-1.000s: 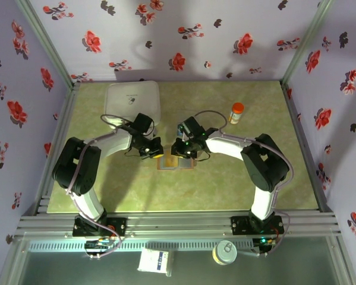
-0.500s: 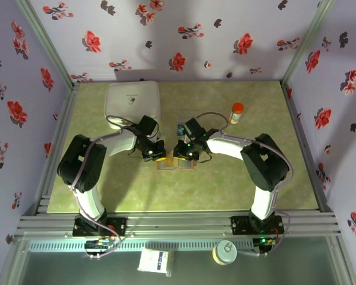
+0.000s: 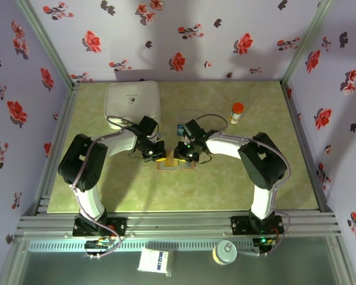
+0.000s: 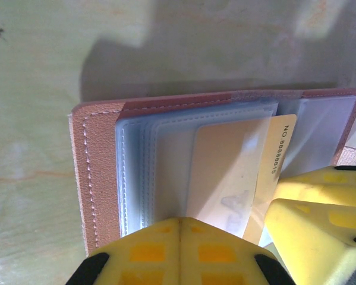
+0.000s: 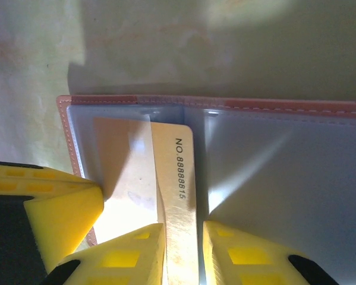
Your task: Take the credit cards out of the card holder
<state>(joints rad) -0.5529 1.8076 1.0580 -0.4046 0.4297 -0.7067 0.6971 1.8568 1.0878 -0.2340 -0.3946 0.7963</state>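
Observation:
The card holder (image 3: 175,162) lies open on the green table between my two grippers, tan leather outside (image 4: 94,178) with grey-blue clear sleeves (image 5: 273,172). A yellow-orange credit card (image 5: 176,178) (image 4: 277,155), printed with a number, sticks partway out of a left-page sleeve. My left gripper (image 4: 179,221) (image 3: 156,153) is shut, its joined tips pressing on the left page's sleeves. My right gripper (image 5: 182,228) (image 3: 184,153) has its jaws slightly apart, one fingertip on each side of the card's bare strip, which lies flat between them. Another card, a blue one, lies behind the holder.
A white rounded box (image 3: 133,101) stands at the back left, and an orange-capped bottle (image 3: 236,112) at the back right. Flowered walls close in the table on three sides. A white packet (image 3: 154,261) and a round tin (image 3: 225,253) lie below the front rail.
My left gripper moved slightly down onto the holder's left page. The right gripper has barely shifted. Over the last half second nothing visibly moved.

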